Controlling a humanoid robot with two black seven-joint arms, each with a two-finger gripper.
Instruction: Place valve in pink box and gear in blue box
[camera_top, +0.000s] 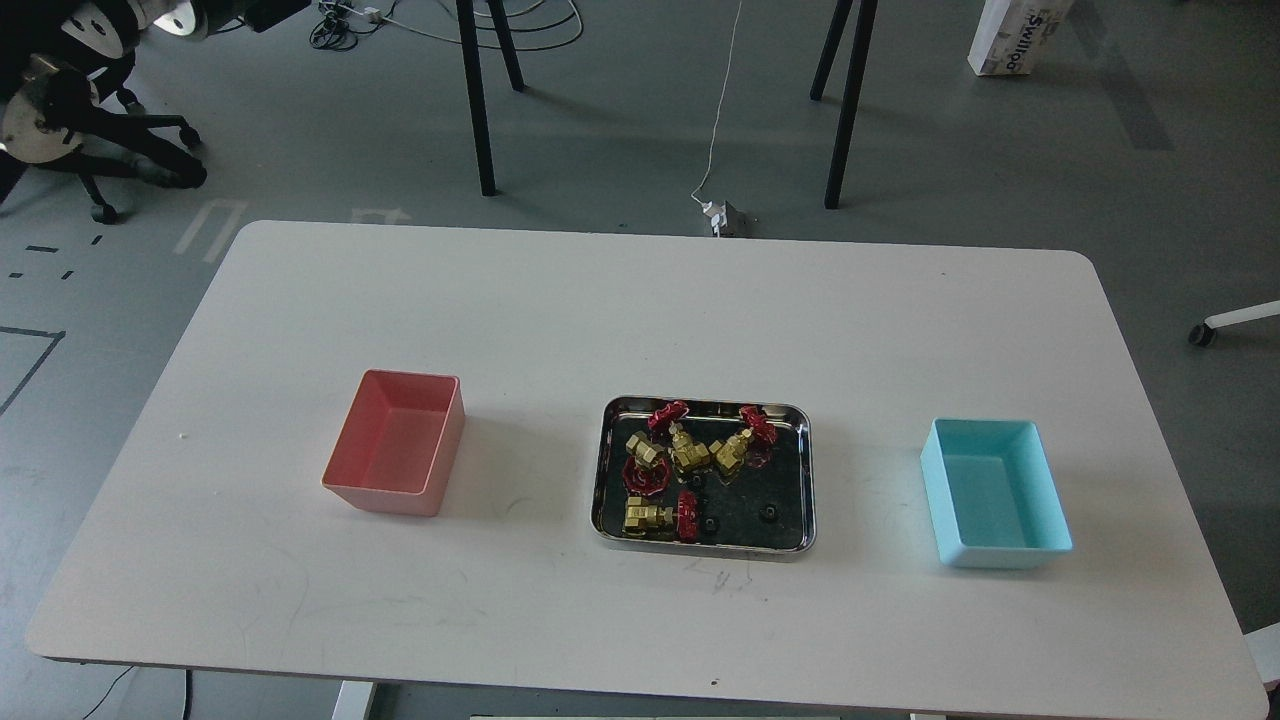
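Note:
A shiny steel tray (806, 470) sits mid-table holding several brass valves with red handwheels, among them one at the tray's front left (655, 515) and one at the back right (745, 440). Small black gears lie on the tray floor, one near the front centre (712, 524) and another to its right (769, 514). The pink box (395, 445) stands to the tray's left and looks empty. The blue box (995, 492) stands to the right, also empty. Neither gripper nor any part of my arms shows in the head view.
The white table (640, 300) has rounded corners and wide bare areas around the three containers. Beyond its far edge are black stand legs (480, 100), a floor cable with a plug (722, 215) and an office chair base (120, 160).

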